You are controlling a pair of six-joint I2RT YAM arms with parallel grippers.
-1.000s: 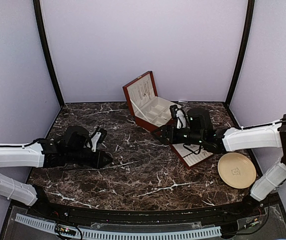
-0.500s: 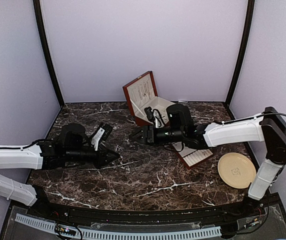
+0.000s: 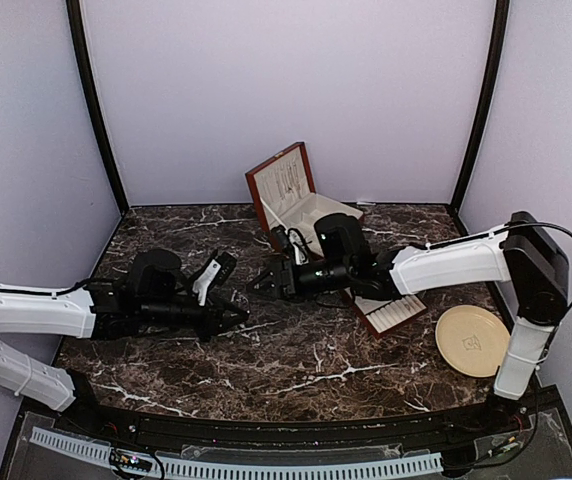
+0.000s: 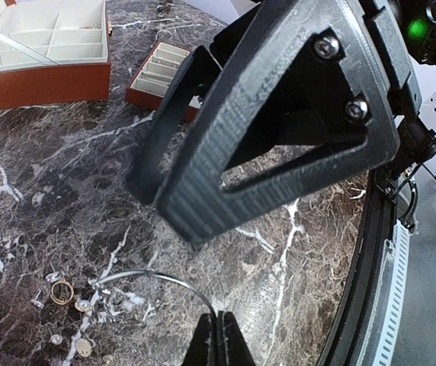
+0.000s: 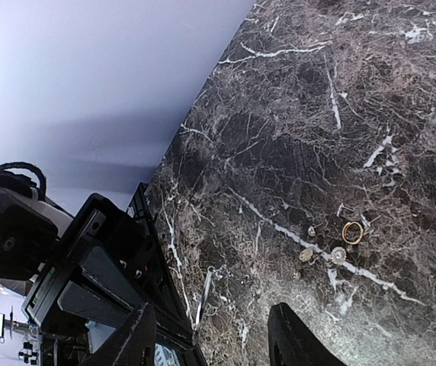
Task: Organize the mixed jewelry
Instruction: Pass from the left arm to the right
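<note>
Jewelry (image 4: 69,305) lies in a small scatter on the marble table (image 3: 306,370), between my two grippers: a gold ring, studs and a few specks. My left gripper (image 4: 216,341) is pinched tight. A thin wire hoop (image 4: 157,275) runs into its tips, so I judge it is nipped there, well above the table, to hand it to my right gripper. My right gripper (image 5: 212,339) hangs near the scatter with its jaws partly apart and nothing between them, lined up, I think, to take the hoop. Behind it the box (image 3: 301,205) stands open, with the lined tray (image 3: 391,312) beside it and the plate (image 3: 474,340) well off to the right. My worry is crowding. The grippers sit close together, and the right one hides part of the tray from my left wrist camera.
</note>
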